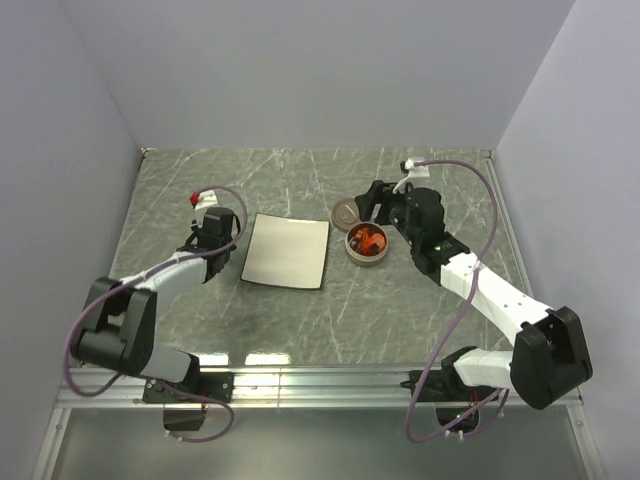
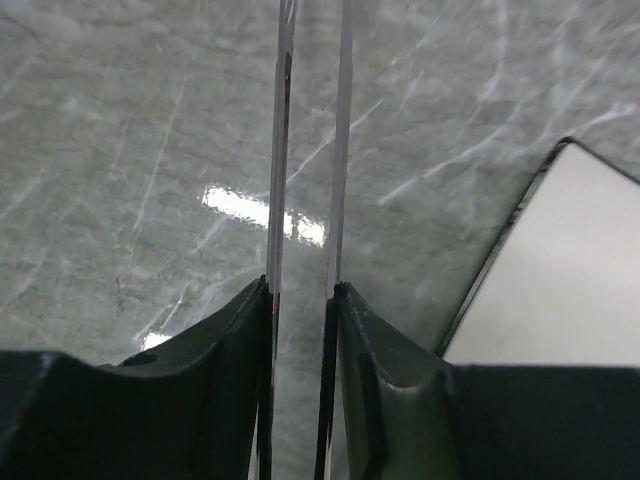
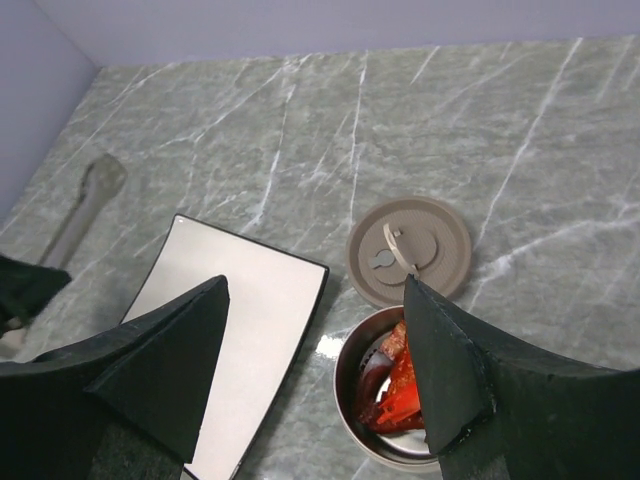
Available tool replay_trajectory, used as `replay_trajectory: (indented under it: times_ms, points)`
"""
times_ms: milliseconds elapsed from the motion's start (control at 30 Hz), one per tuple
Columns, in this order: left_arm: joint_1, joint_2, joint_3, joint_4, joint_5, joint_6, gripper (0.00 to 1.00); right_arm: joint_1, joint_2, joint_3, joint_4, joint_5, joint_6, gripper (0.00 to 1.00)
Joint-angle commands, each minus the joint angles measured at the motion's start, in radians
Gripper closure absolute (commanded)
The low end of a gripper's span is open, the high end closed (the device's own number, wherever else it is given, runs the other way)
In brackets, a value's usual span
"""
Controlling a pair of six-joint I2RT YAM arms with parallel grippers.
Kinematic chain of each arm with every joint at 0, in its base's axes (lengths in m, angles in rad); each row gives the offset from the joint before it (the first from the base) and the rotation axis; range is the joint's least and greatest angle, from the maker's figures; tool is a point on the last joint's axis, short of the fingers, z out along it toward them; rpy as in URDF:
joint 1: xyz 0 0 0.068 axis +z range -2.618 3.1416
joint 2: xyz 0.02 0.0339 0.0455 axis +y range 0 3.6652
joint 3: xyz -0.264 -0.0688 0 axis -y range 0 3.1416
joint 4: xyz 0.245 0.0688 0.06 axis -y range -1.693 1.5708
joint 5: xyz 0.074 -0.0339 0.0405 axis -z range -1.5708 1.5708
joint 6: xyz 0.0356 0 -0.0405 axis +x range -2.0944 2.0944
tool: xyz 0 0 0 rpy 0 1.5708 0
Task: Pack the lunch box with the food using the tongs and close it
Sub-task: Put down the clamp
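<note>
Pinching tongs (image 2: 282, 150) in left gripper (image 2: 303, 290), left of plate (image 1: 288, 250). Holding right gripper (image 3: 316, 285) spread wide above tin (image 3: 350, 372) of food (image 3: 400, 385), lid (image 3: 410, 250) just beside, far-left.

One tin (image 3: 345, 383); one lid (image 3: 409, 250); one plate (image 1: 287, 251); one tongs (image 2: 343, 150).

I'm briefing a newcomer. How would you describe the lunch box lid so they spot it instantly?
Find the white square plate mid-table. Right of its far corner sit two round things; the lid is the farther one, flat, greyish-brown, unlike the open tin holding red food.
</note>
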Motion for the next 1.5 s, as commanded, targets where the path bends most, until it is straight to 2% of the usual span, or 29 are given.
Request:
replay_trajectory:
  times_ms: [0, 267, 433, 633, 767, 800, 833, 867, 933, 1000, 1167, 1467]
  points:
    - [0.036, 0.074, 0.088, 0.019, 0.057, -0.001, 0.63, -0.017, 0.025, 0.059, 0.047, -0.066, -0.004, 0.23]
    - [0.103, 0.142, 0.144, -0.039, 0.079, -0.024, 0.6, -0.037, 0.084, 0.081, 0.058, -0.107, 0.001, 0.23]
    - [0.106, 0.217, 0.21, -0.154, 0.022, -0.049, 0.5, -0.046, 0.087, 0.076, 0.059, -0.105, -0.001, 0.23]
    - [0.106, 0.22, 0.214, -0.168, -0.006, -0.066, 0.39, -0.055, 0.084, 0.067, 0.061, -0.105, -0.001, 0.24]
    - [0.106, 0.228, 0.217, -0.188, -0.022, -0.074, 0.36, -0.058, 0.09, 0.067, 0.059, -0.108, -0.004, 0.24]
    - [0.106, 0.231, 0.221, -0.191, -0.024, -0.075, 0.32, -0.057, 0.091, 0.067, 0.059, -0.11, -0.004, 0.23]
    - [0.106, 0.234, 0.221, -0.196, -0.026, -0.077, 0.22, -0.058, 0.093, 0.069, 0.058, -0.111, -0.002, 0.23]
    - [0.106, 0.237, 0.224, -0.2, -0.03, -0.078, 0.19, -0.057, 0.095, 0.069, 0.055, -0.111, -0.005, 0.24]
    - [0.106, 0.235, 0.226, -0.202, -0.033, -0.084, 0.06, -0.06, 0.095, 0.069, 0.056, -0.11, -0.005, 0.24]
    - [0.106, 0.225, 0.215, -0.191, -0.032, -0.086, 0.03, -0.058, 0.093, 0.069, 0.055, -0.108, -0.004, 0.24]
    - [0.103, 0.171, 0.198, -0.182, -0.058, -0.093, 0.01, -0.058, 0.088, 0.062, 0.052, -0.093, -0.015, 0.23]
    - [-0.015, -0.056, 0.14, -0.093, -0.305, -0.101, 0.01, -0.063, 0.147, 0.085, 0.04, -0.048, -0.038, 0.15]
